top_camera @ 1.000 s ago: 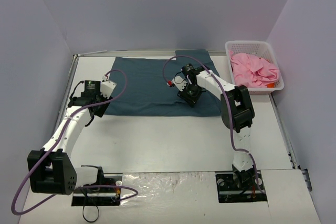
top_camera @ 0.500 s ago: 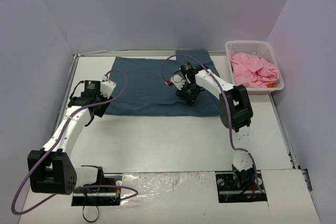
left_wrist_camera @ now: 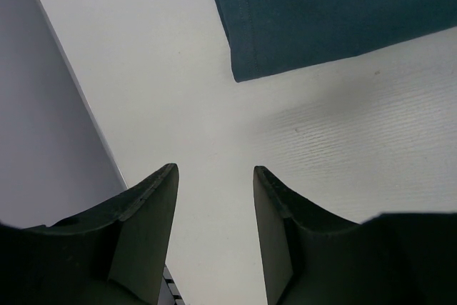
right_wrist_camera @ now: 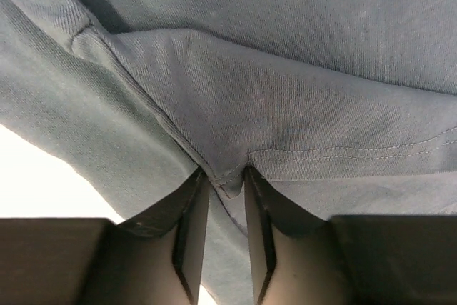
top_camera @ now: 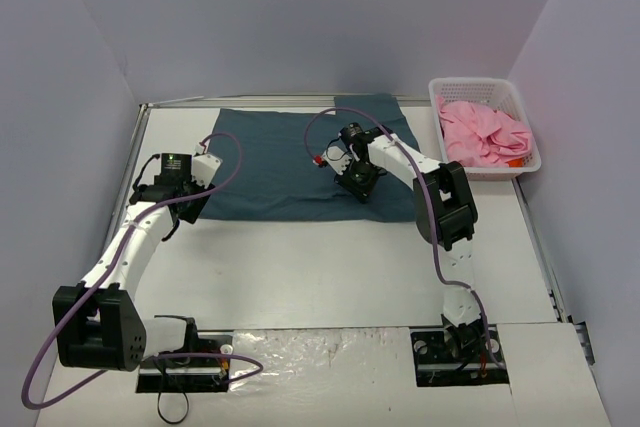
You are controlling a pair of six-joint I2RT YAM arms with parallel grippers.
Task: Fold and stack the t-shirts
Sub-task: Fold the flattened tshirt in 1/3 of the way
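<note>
Right gripper (top_camera: 360,177) has shifted a little toward the far left over the teal shirt (top_camera: 270,162), its jaws just closing on the cloth. Left gripper (left_wrist_camera: 214,173) has held its place.

Location: teal shirt lies spread on the far half of the table (top_camera: 330,267). Pink shirt (top_camera: 485,132) is bunched in the basket (top_camera: 470,82) at the far right, well apart and not yet handled.

Step in hand, as judged: first fold of the teal shirt, right side drawn across.

Recommendations:
- Lift the hem just clear of the layer below, so that layer is not dragged.
- Carry it straight across, keeping the near edge parallel with the shirt's own edge.
- Hold only one layer; the wrist view shows a ridge of cloth bunching at the pinch, which could pull up the layer beneath.
- Lay it flat before letting go.

Gripper findings:
- Right: jaws nearly closed, a narrow gap only, closing on a stitched hem fold of the teal shirt.
- Left: jaws partly apart, holding nothing, over bare table just beside the shirt's near-left corner and not touching it.
</note>
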